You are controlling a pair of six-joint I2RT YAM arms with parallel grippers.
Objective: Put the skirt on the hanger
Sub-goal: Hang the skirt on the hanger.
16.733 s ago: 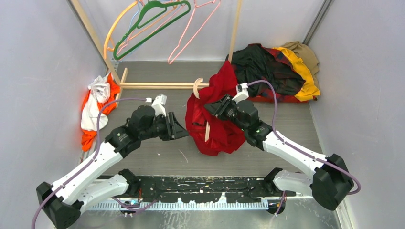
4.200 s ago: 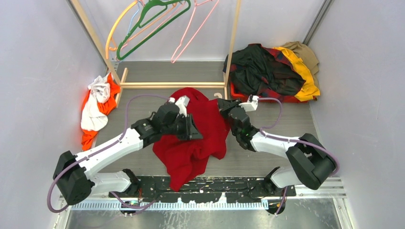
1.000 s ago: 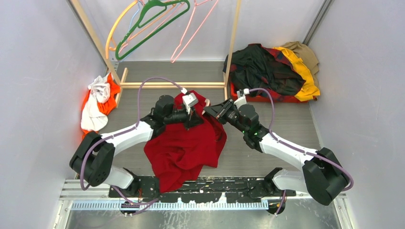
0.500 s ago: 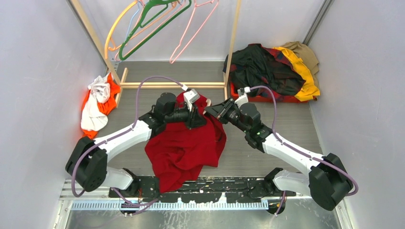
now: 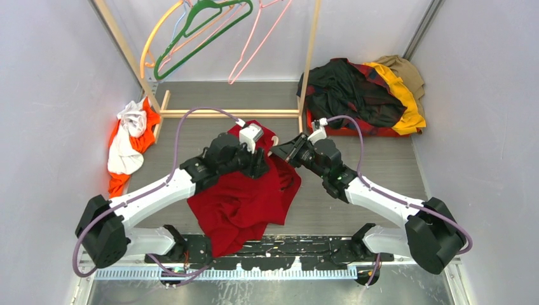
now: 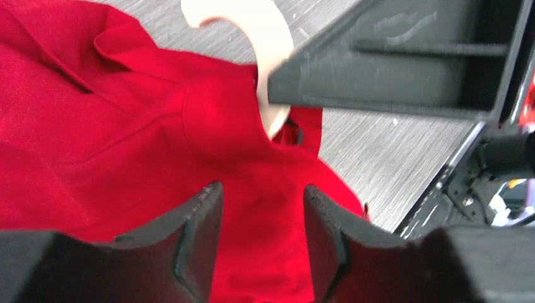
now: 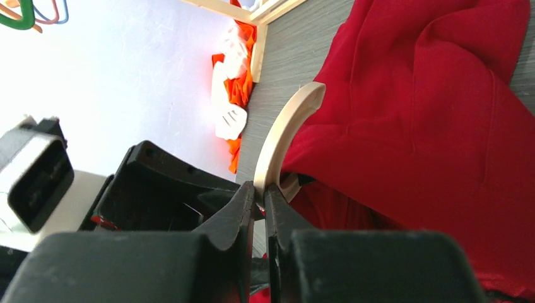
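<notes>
1. The left hand [image 6: 262, 237] is released. Its two fingers [image 6: 202, 233] stand apart with nothing between them, low over the skirt [image 5: 241, 203]. Whether they touch the fabric cannot be told.
2. The right hand [image 7: 260, 189] is clenched on the hanger [image 7: 284, 132], pinching the foot of its curved hook.
3. The skirt lies crumpled in the middle of the worktop [image 5: 381, 171] and spreads toward the near edge. The hook sticks out at its far end, and red fabric covers the rest of the hanger.
4. A wooden rack [image 5: 229, 114] runs along the far edge, with a green hanger [image 5: 203, 25] hanging above it. A heap of clothes [image 5: 362, 95] fills the far right corner. An orange and white cloth [image 5: 127, 146] lies at the left edge.
5. From above, the right hand's fingertips show at the hook, and the skirt hides nearly all of the hanger. The wrist views show the open gap and the pinch. The left wrist view also shows the right hand's dark body crossing over the hook.
</notes>
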